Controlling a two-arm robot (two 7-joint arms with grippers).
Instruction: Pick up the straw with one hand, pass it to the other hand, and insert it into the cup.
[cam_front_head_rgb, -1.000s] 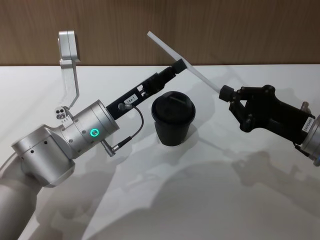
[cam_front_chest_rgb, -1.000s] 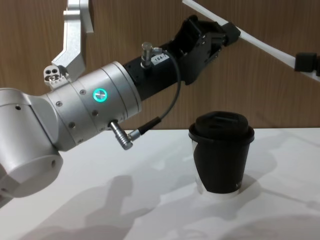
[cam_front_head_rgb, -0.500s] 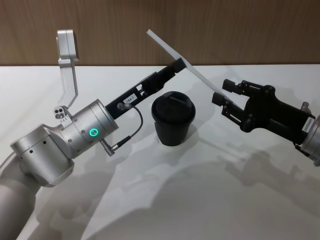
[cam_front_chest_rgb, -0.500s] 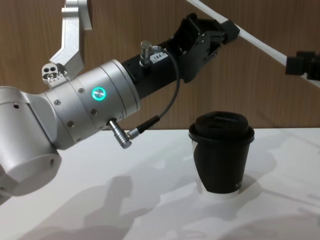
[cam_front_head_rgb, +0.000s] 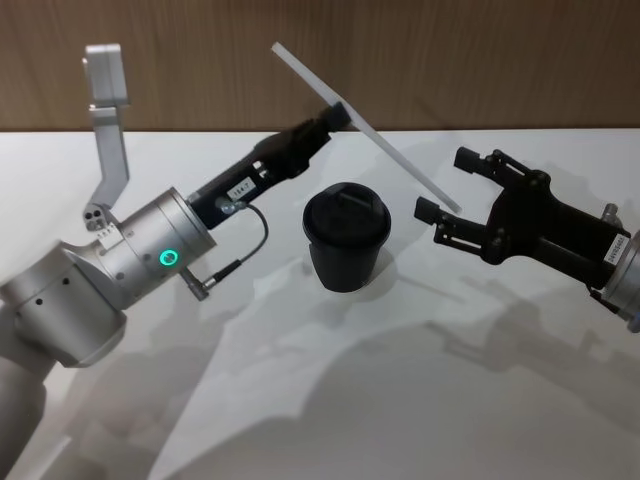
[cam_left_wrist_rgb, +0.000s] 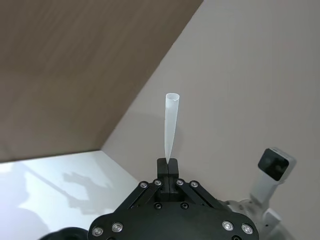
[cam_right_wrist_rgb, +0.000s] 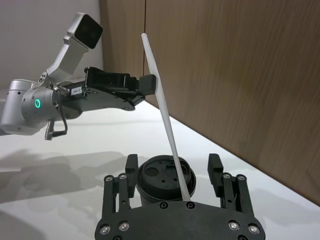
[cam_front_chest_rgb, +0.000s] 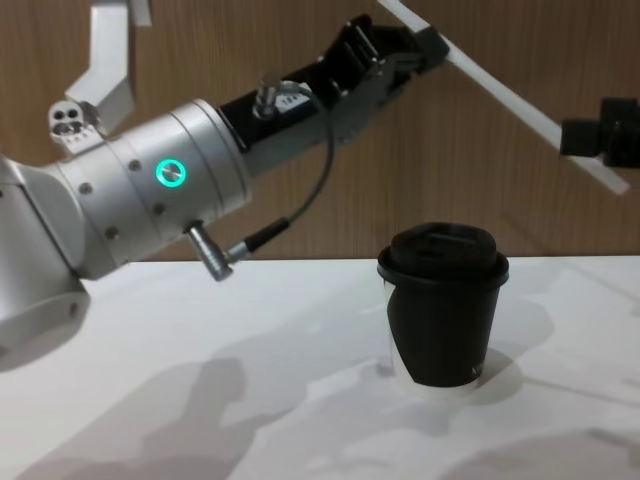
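Observation:
The thin white straw (cam_front_head_rgb: 370, 130) slants through the air above the table, with my left gripper (cam_front_head_rgb: 340, 115) shut on it near its middle. That gripper has a silver wrist and a green ring. My all-black right gripper (cam_front_head_rgb: 445, 185) is open, its fingers to either side of the straw's lower end and not touching it. The black lidded cup (cam_front_head_rgb: 345, 240) stands upright on the table below and between the two grippers. In the left wrist view the left gripper (cam_left_wrist_rgb: 167, 165) pinches the straw (cam_left_wrist_rgb: 170, 125). In the right wrist view the straw (cam_right_wrist_rgb: 162, 115) passes between the spread fingers of the right gripper (cam_right_wrist_rgb: 173, 162), above the cup (cam_right_wrist_rgb: 152, 172).
The white table (cam_front_head_rgb: 400, 400) spreads around the cup. A wooden wall (cam_front_head_rgb: 480, 60) runs along the table's far edge. A thin dark cable with a metal plug (cam_front_head_rgb: 225, 268) hangs from the left wrist.
My right gripper, shut on the straw's lower end a second ago, has opened wide and let go. The left arm has shifted left, carrying the straw with it.

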